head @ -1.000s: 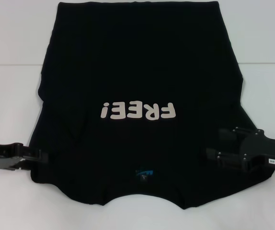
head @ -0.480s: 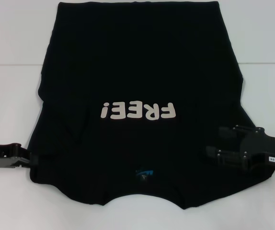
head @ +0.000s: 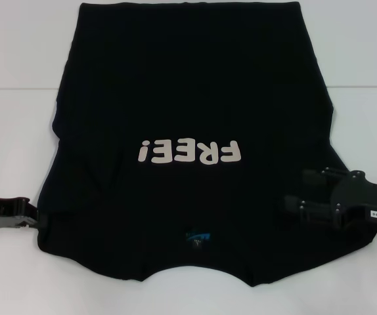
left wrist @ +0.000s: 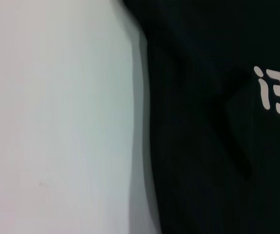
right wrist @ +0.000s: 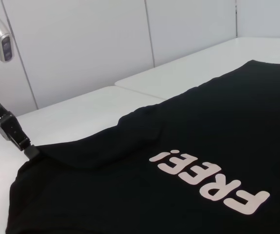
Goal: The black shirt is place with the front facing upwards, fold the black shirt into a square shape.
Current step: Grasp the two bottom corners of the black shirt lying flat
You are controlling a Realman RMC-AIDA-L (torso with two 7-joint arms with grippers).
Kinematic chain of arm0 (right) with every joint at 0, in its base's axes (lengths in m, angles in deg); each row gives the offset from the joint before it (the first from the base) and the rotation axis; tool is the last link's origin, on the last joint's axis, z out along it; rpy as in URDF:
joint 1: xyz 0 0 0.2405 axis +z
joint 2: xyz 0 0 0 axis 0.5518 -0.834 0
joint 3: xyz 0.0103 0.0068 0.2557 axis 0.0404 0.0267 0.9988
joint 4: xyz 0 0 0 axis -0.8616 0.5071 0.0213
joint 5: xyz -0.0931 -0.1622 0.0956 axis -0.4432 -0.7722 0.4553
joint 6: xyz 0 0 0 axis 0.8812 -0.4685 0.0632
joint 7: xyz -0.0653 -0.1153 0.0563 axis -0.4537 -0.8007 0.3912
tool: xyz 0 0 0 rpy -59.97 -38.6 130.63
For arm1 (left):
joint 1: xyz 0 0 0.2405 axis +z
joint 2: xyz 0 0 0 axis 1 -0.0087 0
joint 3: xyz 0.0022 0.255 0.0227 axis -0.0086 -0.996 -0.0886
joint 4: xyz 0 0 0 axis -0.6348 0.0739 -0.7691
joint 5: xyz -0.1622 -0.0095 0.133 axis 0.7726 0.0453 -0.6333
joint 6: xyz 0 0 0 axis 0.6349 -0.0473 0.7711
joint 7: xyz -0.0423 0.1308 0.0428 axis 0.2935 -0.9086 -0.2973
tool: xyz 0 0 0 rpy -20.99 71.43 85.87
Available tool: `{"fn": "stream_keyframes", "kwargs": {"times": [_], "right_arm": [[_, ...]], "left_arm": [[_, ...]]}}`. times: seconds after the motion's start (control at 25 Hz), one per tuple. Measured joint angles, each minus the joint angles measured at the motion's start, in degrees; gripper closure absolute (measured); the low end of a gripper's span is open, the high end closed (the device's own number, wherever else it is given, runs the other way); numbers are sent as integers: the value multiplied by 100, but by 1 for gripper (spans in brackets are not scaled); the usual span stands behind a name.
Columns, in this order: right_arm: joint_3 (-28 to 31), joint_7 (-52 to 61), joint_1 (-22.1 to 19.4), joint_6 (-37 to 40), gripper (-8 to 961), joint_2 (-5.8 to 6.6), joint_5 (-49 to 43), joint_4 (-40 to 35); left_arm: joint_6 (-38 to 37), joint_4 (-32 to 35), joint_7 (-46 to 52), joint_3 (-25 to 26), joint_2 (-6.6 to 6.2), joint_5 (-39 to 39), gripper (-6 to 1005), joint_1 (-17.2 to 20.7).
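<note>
Now — side fold | black shirt (head: 188, 98) flat | left tool (head: 41, 220) at edge, right tool (head: 293, 205) over cloth — closure unclear | pinch both layers, lift evenly.

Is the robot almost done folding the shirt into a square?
Not nearly. The black shirt lies spread out face up on the white table, its "FREE!" lettering showing. Both sleeves look tucked in. In hand: the left gripper sits at the shirt's left edge and the right gripper rests over its right side. The folds into a square are mostly left.
</note>
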Motion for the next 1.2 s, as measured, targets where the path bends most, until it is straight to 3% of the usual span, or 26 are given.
{"fn": "stream_keyframes", "kwargs": {"times": [0.4, 0.6, 0.76, 1.0, 1.2], "right_arm": [[164, 263, 17, 6, 161, 75, 0, -15], [154, 1208, 24, -81, 160, 232, -125, -350], [139, 2320, 59, -89, 160, 441, -421, -789], [110, 4426, 381, 277, 160, 763, -1857, -1561], [107, 5892, 962, 778, 161, 739, -3782, -2113]], "left_arm": [[43, 47, 106, 37, -47, -5, 947, -10], [-37, 88, 137, 39, -110, 13, 951, -22], [-197, 109, 142, 37, -134, 37, 950, -94], [-293, 122, 133, 21, -169, 16, 950, -140], [-356, 126, 126, -5, -211, 8, 951, -140]]}}
